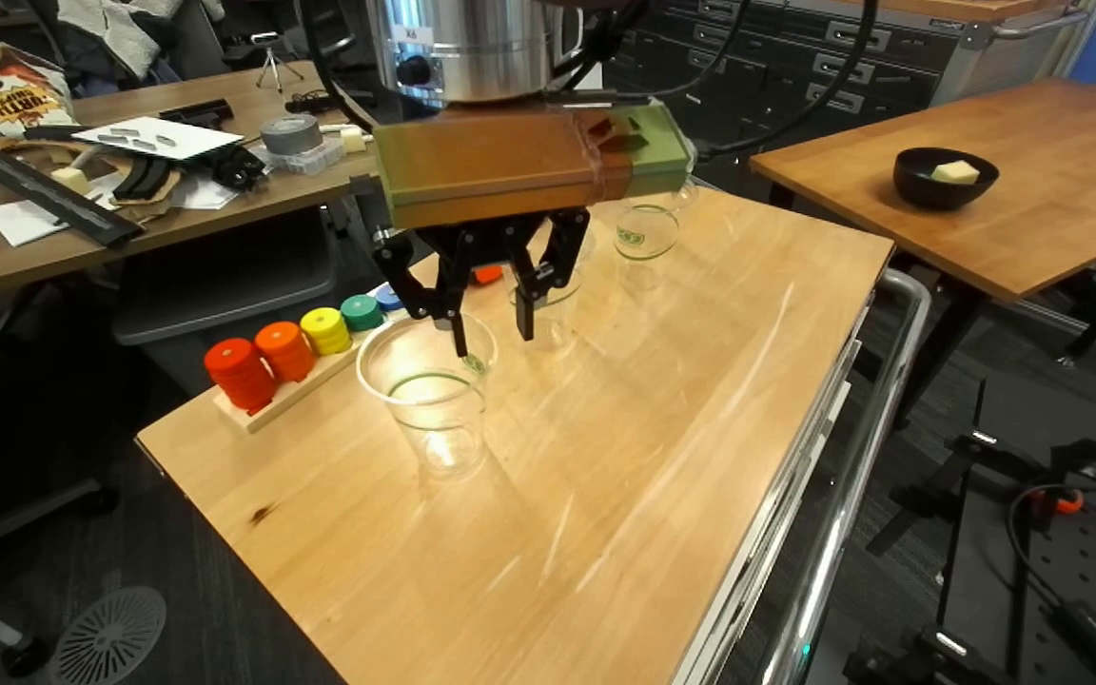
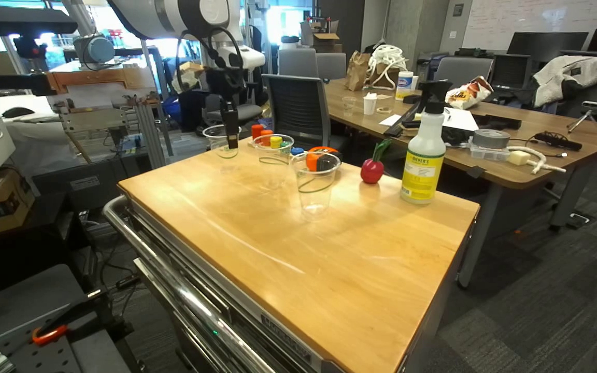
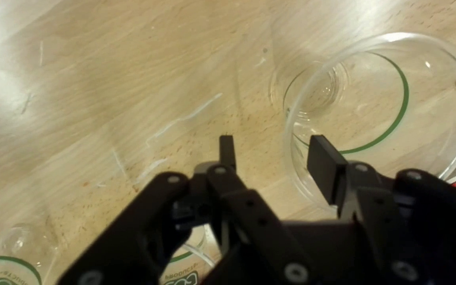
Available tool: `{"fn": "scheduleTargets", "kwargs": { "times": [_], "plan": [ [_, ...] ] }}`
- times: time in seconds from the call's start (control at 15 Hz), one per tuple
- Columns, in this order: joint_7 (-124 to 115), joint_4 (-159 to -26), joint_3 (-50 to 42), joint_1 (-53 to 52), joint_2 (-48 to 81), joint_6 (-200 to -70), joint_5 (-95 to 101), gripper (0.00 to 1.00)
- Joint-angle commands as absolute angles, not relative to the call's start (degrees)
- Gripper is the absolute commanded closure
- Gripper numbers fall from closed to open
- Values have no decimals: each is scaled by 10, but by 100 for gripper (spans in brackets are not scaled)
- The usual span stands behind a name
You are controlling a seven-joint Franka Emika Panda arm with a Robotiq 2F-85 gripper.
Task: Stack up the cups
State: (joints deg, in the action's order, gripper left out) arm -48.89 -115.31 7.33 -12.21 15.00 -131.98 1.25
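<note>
Fingers (image 3: pixel 325 166) spread, pinching nothing, and in the wrist view they straddle the rim of the nearest cup (image 3: pixel 374 118) at its eight o'clock — one tip over the inside, one outside. All three cups stand rim-up and apart on the tabletop (image 1: pixel 624 476); in an exterior view the middle cup (image 2: pixel 275 168) and the end cup (image 2: pixel 315 189) run off toward four o'clock from the nearest cup. Nothing nested yet, so I'd call this the grasp on cup number one, the whole stack to come.

Doing it well from here: make sure the wall sits between both tips, because how deep they reach below the rim I can't judge. Then close slowly, square to the wall — clear plastic like this will probably flex and slip sideways under a hard squeeze. Just enough grip, then straight up, away from the row of coloured discs (image 1: pixel 324 333), at the cup's ten o'clock in an exterior view. Over the middle cup, pause, centre base above mouth, lower it plumb and let go softly; held by one wall it may hang tilted, and a crooked base could catch the rim below and topple it.
</note>
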Motion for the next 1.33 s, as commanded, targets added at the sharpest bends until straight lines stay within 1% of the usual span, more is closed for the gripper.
{"fn": "scheduleTargets", "kwargs": {
  "times": [0.0,0.07,0.13,0.2,0.33,0.4,0.53,0.6,0.87,1.07,1.27],
  "plan": [
    [-509,-1143,66,-134,151,-1321,15,79],
    [-512,-1147,65,-135,150,-1326,17,88],
    [-513,-1149,65,-135,148,-1326,17,95],
    [-515,-1154,66,-134,145,-1331,14,99],
    [-512,-1163,66,-131,136,-1332,10,100],
    [-507,-1166,67,-129,132,-1329,4,97],
    [-498,-1172,68,-124,123,-1322,-6,100],
    [-489,-1171,70,-119,115,-1316,-20,98],
    [-462,-1156,69,-96,80,-1303,-80,98],
    [-437,-1138,61,-71,45,-1297,-143,98],
    [-424,-1130,40,-47,6,-1302,-166,98]
  ]
}}
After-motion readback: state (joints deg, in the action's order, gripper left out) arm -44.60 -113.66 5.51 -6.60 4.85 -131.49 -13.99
